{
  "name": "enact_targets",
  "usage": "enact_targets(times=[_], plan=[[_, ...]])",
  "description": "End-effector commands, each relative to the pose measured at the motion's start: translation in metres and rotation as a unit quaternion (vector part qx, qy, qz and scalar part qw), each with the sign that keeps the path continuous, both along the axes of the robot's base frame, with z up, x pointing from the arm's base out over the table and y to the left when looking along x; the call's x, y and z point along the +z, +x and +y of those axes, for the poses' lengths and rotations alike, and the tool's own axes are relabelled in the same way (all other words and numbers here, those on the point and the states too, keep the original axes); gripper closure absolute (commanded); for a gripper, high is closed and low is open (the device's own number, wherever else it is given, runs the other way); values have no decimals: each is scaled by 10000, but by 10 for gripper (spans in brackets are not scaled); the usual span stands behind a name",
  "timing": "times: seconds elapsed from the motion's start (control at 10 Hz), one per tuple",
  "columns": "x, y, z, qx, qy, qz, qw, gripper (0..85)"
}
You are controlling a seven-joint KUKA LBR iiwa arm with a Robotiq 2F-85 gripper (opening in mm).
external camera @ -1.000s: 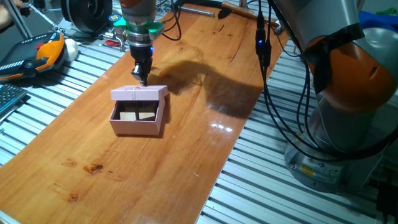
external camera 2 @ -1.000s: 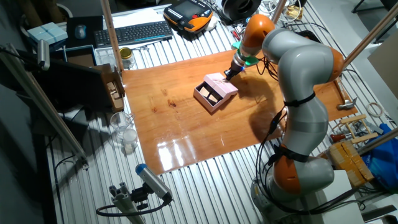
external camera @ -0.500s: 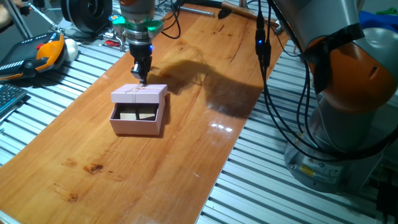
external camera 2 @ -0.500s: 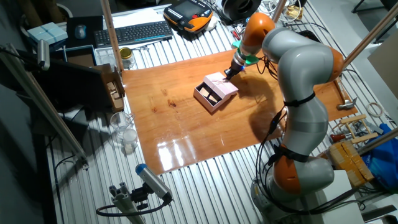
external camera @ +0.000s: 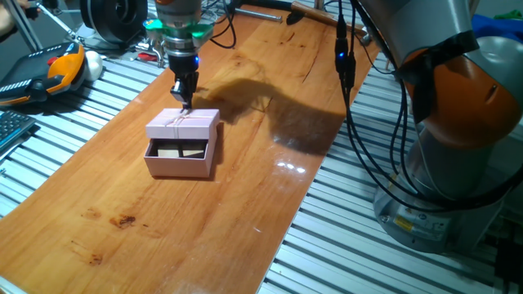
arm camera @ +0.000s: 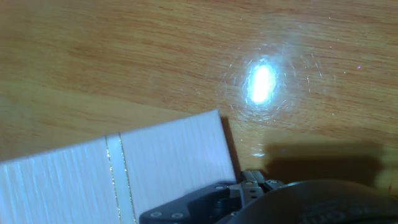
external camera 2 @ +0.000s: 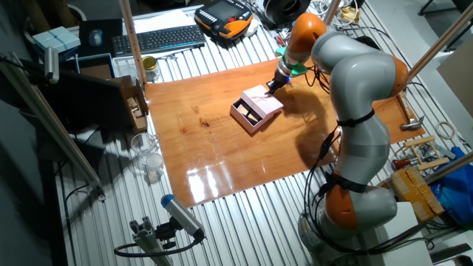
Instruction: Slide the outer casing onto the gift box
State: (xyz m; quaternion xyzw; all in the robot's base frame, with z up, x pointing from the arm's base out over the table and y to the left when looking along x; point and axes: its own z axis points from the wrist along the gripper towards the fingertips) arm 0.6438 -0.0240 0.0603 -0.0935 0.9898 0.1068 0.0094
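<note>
I see the gripper poised over the casing's far edge; casing partly covers the box. Its jaws are closed; whether they grip anything I cannot tell.

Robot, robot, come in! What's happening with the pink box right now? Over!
Gripper at the outer casing's back edge, jaws closed, whether on anything unclear. Casing partly over the gift box; tan pieces showing in front. Nothing blocking on the table.
</note>
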Motion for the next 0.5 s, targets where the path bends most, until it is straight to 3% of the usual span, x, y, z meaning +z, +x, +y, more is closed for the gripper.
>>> enact_targets(times=[0.0, 0.4], plan=[[15, -3, 10, -7, 0, 11, 10000, 850], [55, -3, 32, -15, -8, 44, 10000, 850]])
